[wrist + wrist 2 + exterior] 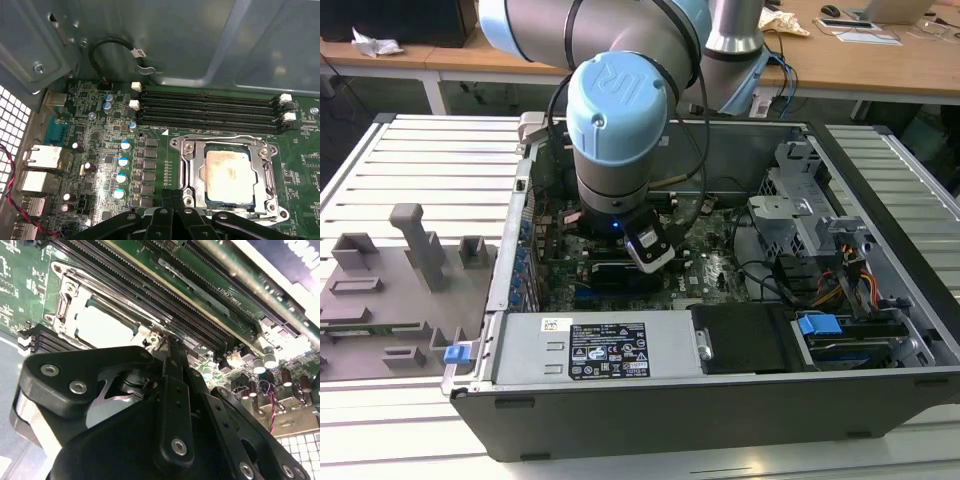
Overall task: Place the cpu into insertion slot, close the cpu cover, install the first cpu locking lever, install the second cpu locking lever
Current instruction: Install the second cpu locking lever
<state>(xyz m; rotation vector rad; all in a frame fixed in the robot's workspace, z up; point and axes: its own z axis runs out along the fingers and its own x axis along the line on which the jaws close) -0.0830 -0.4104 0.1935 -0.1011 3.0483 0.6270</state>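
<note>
CPU (227, 173) is seated in the socket, just ahead of the fingers (172, 200); the pale metal top is seen through the window of the cover (190, 167). The cover lies flat over it, so both early steps look done. In the second wrist view the CPU (102, 326) sits just beyond the fingertips (172, 347).

Fingers are pressed together, nothing gripped. The closed tips are set at the near edge of the socket frame, by a corner; contact with a lever cannot be confirmed.

Judgement: step in hand is the first locking lever. For a clean result, the tip should be kept on the lever wire only, off the cover and off the memory slots (210, 107) beyond the socket. Push is best applied down, then sideways under the retention hook, slowly. Slip onto the capacitors (122, 162) beside the fingers is the main risk.

Arm (620, 130) is lowered into the case (720, 400) on the worktop (430, 160).
</note>
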